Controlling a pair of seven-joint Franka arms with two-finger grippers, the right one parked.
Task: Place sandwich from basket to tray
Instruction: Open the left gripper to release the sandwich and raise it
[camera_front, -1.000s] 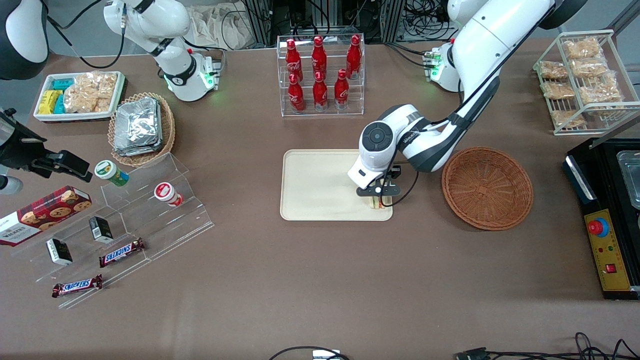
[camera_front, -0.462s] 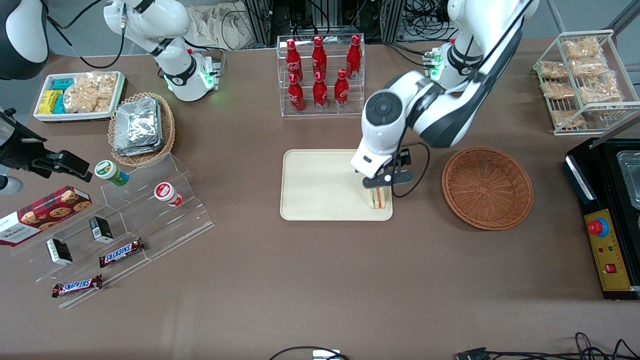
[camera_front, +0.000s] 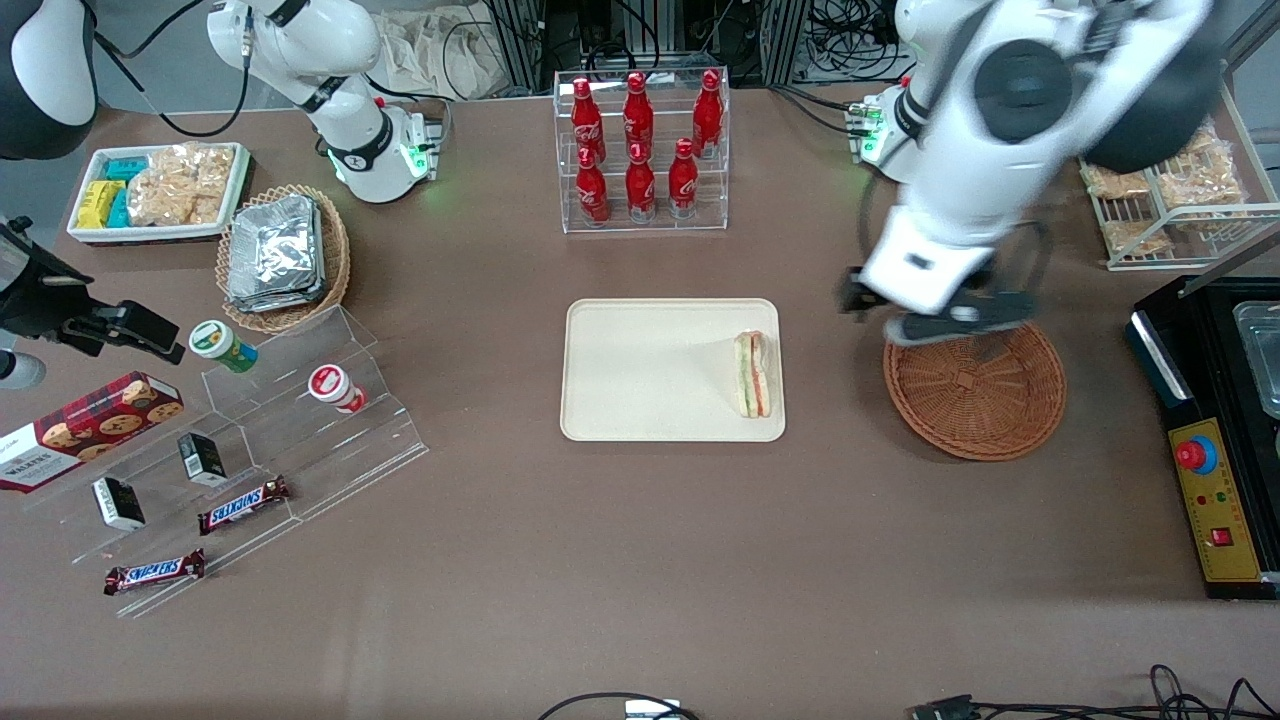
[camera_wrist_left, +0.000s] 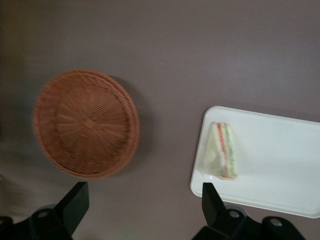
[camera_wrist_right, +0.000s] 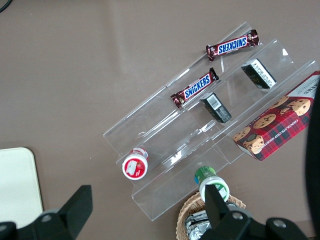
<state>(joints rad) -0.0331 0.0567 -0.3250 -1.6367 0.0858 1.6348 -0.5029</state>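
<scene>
The sandwich, a white wedge with green and red-orange layers, lies on the cream tray near the rim closest to the basket. The round reddish-brown basket holds nothing. My gripper hangs high above the table, over the basket's edge nearest the tray. It is open, with nothing between its black fingers. The left wrist view looks down past the open gripper onto bare table, with the basket, the sandwich and the tray below.
A clear rack of red bottles stands farther from the camera than the tray. A wire rack of snack bags and a black control box sit at the working arm's end. A tan basket of foil packets and an acrylic shelf lie toward the parked arm's end.
My gripper has let go of the sandwich, risen and swung away from the tray to above the basket. The sandwich stays lying on the tray.
</scene>
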